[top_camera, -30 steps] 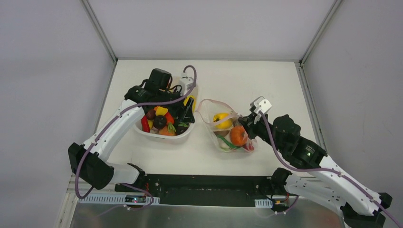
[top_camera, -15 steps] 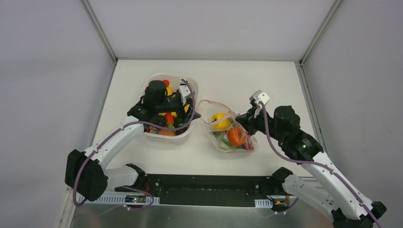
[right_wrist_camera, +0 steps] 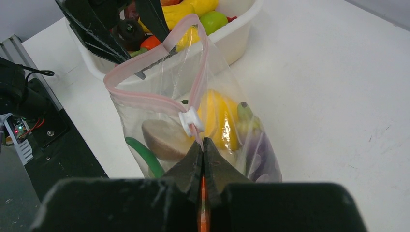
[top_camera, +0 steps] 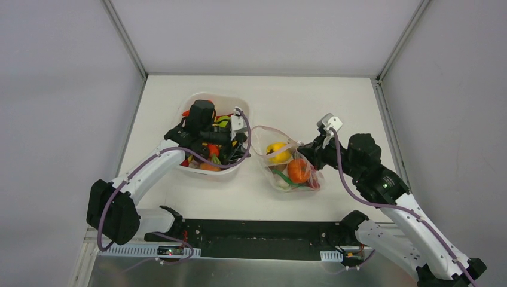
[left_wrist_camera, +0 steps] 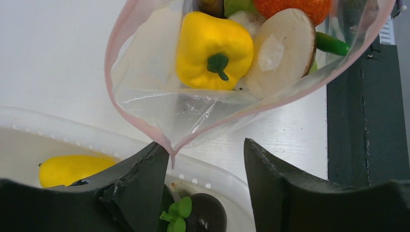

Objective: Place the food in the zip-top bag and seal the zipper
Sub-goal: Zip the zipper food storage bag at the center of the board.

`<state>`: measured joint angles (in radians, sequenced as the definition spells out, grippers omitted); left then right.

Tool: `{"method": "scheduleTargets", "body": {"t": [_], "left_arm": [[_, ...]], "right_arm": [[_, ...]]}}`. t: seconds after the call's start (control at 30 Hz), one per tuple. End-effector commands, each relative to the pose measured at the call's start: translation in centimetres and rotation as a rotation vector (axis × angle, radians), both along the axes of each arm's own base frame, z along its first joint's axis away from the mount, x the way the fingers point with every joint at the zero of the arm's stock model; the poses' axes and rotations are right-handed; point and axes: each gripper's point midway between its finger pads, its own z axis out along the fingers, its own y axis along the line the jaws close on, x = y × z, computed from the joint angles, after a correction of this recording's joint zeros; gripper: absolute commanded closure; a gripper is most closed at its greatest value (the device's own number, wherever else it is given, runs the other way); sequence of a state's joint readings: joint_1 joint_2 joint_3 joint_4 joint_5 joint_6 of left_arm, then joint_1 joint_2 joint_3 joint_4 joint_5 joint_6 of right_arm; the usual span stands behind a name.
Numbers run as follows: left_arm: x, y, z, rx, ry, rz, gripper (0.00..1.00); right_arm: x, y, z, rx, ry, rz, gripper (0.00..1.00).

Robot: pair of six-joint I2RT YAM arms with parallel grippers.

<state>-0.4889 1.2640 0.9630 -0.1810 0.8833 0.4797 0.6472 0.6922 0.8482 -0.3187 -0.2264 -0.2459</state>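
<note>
Zip-top bag (top_camera: 286, 168) on worktop (top_camera: 299, 101) just right of white tub (top_camera: 210, 95), yellow bell pepper (left_wrist_camera: 212, 48) inside. Right end effector (right_wrist_camera: 203, 145) clamped on zipper (right_wrist_camera: 145, 99) beside white slider (right_wrist_camera: 189, 119), propping mouth open. Left end effector (left_wrist_camera: 203, 154) wide, empty, straddling bag corner above tub rim, probably to pinch it.

The left gripper (top_camera: 241, 136) has stayed above the heap of food (top_camera: 210, 165) in the white tub (top_camera: 206, 95) and turned toward the table's right edge. It now hangs at the tub's right rim, fingers spread either side of the left corner of the zip-top bag (top_camera: 261, 136), where the zipper (left_wrist_camera: 114, 58) folds. That arm's wrist has drawn back from the far edge, baring the tub's far rim and covering more of the near pile. The right gripper (right_wrist_camera: 203, 140) seems to have edged slightly toward the far edge; the shift is small.
</note>
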Motion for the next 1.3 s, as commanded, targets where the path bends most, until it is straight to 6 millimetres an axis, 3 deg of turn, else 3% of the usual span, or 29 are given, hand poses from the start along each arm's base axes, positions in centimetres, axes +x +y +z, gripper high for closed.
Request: {"method": "scheduleTargets", "body": {"t": [0.0,0.1,0.3,0.33,0.53,0.87,1.07,1.13,1.2,1.27], "left_arm": [[0.6,-1.1,2.1,-0.087,-0.042,-0.047,0.46],[1.4,-1.7,2.6,-0.112,-0.023,-0.026,0.59],[0.5,-1.1,1.5,-0.054,0.030,-0.045,0.99],[0.3,-0.8,1.2,-0.040,0.028,-0.043,1.00],[-1.1,1.6,0.5,0.070,-0.010,-0.006,1.00],[-4.4,5.5,0.8,0.219,-0.028,-0.028,1.00],[-5.4,6.9,1.3,0.287,-0.002,-0.032,1.00],[-5.4,6.5,1.7,0.260,-0.008,-0.036,1.00],[-5.1,5.9,2.7,0.221,-0.015,-0.027,0.75],[-4.0,5.0,4.6,0.145,-0.044,0.025,0.66]], "right_arm": [[-0.2,0.5,3.5,0.078,-0.066,0.027,1.00],[0.0,0.4,3.8,0.088,-0.080,0.018,1.00],[0.3,0.4,3.9,0.094,-0.086,0.006,1.00],[0.4,0.3,4.0,0.096,-0.089,-0.003,1.00],[1.5,-0.9,4.4,0.092,-0.111,-0.085,1.00],[1.4,-1.4,5.0,0.089,-0.120,-0.090,1.00],[1.4,-1.0,5.4,0.106,-0.116,-0.076,1.00],[0.9,-0.1,5.5,0.134,-0.102,-0.025,1.00],[0.4,1.0,5.3,0.162,-0.073,0.031,1.00],[0.3,1.6,5.0,0.175,-0.054,0.058,1.00]]}}
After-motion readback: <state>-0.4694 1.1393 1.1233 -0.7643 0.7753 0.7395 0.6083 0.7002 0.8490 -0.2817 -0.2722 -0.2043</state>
